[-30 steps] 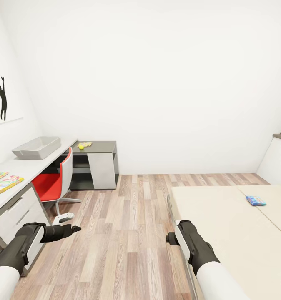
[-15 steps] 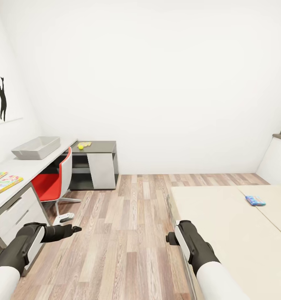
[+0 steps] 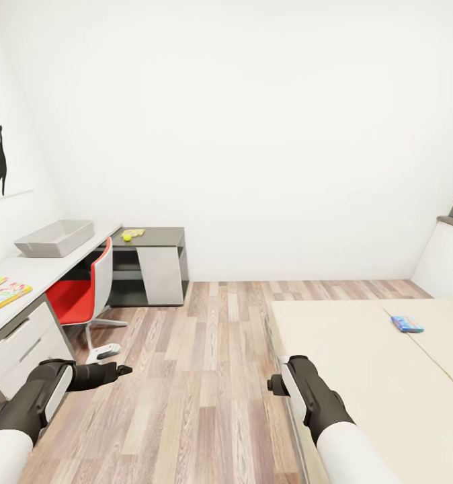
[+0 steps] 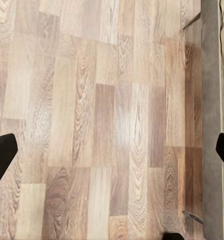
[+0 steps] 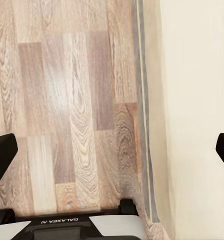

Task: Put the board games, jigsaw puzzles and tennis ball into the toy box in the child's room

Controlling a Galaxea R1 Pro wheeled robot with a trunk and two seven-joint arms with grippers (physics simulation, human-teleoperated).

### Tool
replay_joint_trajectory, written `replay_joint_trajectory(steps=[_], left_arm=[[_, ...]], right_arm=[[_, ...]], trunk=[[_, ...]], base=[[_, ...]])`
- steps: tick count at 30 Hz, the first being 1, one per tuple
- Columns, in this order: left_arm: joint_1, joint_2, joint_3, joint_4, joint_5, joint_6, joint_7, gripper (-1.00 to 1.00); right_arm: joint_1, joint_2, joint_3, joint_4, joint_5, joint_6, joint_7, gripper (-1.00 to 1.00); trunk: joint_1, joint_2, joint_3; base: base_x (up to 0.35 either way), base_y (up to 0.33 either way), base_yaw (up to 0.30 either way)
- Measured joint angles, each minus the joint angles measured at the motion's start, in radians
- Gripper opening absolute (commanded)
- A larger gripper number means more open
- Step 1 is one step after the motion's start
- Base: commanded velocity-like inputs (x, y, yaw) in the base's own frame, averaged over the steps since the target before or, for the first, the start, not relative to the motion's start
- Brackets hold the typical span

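Both arms empty, I'm short of the bed, game box ahead to the right.

One blue board game (image 3: 407, 325) lies flat on the bed (image 3: 361, 363), well beyond my right gripper (image 5: 112, 150), the nearer arm; left gripper (image 4: 112, 152) too has fingers spread wide; toy box (image 3: 54, 238), one tennis ball (image 3: 126, 236), two jigsaw puzzles (image 3: 5, 293) sit on the table (image 3: 45, 269) far left.

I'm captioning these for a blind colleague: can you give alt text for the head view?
A child's room: a cream bed at right with a blue board game on it, a desk at left with the grey toy box, and wood floor between. Both arms hang low, holding nothing.
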Motion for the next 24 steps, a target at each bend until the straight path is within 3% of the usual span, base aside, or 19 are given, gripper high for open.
replay_joint_trajectory(steps=[24], left_arm=[[0.0, 0.0, -0.001, 0.0, 0.0, 0.0, 0.0, 1.0]], right_arm=[[0.0, 0.0, 0.0, 0.0, 0.0, 0.0, 0.0, 1.0]], trunk=[[0.0, 0.0, 0.0]], base=[[0.0, -0.185, 0.0]])
